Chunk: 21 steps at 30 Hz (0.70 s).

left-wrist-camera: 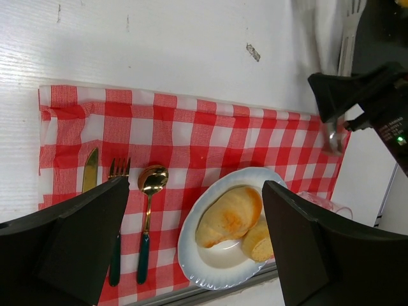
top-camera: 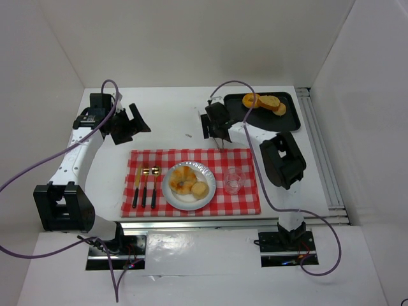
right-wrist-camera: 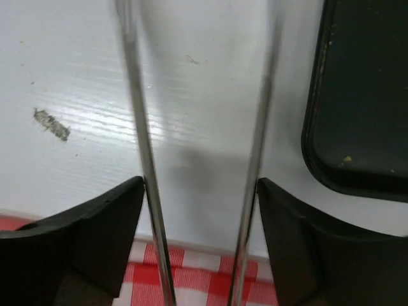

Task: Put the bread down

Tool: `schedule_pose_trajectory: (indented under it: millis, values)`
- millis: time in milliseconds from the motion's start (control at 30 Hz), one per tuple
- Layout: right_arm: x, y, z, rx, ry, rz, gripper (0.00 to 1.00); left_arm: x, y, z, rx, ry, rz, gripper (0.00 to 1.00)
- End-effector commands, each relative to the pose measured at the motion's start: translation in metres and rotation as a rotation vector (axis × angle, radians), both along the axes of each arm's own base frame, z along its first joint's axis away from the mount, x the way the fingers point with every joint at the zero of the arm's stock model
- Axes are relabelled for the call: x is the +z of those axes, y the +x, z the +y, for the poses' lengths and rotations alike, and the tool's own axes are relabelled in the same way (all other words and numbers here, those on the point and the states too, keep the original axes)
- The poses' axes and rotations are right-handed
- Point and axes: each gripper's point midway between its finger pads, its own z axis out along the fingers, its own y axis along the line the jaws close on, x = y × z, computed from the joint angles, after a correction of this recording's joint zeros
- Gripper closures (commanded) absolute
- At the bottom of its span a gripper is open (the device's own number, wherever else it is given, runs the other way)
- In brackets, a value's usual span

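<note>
While the right gripper (right-wrist-camera: 201, 191) opens with the metal tongs (right-wrist-camera: 137, 115) between its fingers, each tong arm lies against the inner face of one finger. The two arms stand well apart, so the tongs are spread wide. Only bare table (top-camera: 172, 115) and a strip of checked cloth show between the arms in the right wrist view; the tong ends are cut off by the frame there. In the top view the tongs hang from the right gripper with their lower end just above the far edge of the red-and-white checked cloth (top-camera: 242, 197).

Bread location:
- Two pieces of bread (top-camera: 183, 178) lie side by side on the white plate (top-camera: 169, 191), touching each other. The plate sits at the middle of the cloth.
- Further bread slices (top-camera: 268, 102) lie at the far right end of the black tray (top-camera: 236, 115), which sits at the far right of the table, just right of the right gripper.

The left gripper (left-wrist-camera: 194, 185) hovers over the far left of the table with its jaws wide apart and nothing between them.

On the cloth, a knife (top-camera: 137, 185), fork (top-camera: 145, 185) and gold spoon (top-camera: 155, 185) lie in a row left of the plate. A clear glass (top-camera: 233, 182) stands right of the plate.
</note>
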Motion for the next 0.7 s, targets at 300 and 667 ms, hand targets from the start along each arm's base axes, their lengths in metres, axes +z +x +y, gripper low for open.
schedule_pose_trajectory:
  millis: [300, 667]
  values:
    - [0.164, 0.027, -0.04, -0.255, 0.115, -0.265, 0.0, 0.017, 0.006, 0.003, -0.005, 0.013, -0.05, 0.01]
    - [0.13, -0.082, -0.201, -0.59, 0.079, -0.172, 0.0, 0.03, 0.003, 0.009, 0.012, 0.046, -0.094, 0.01]
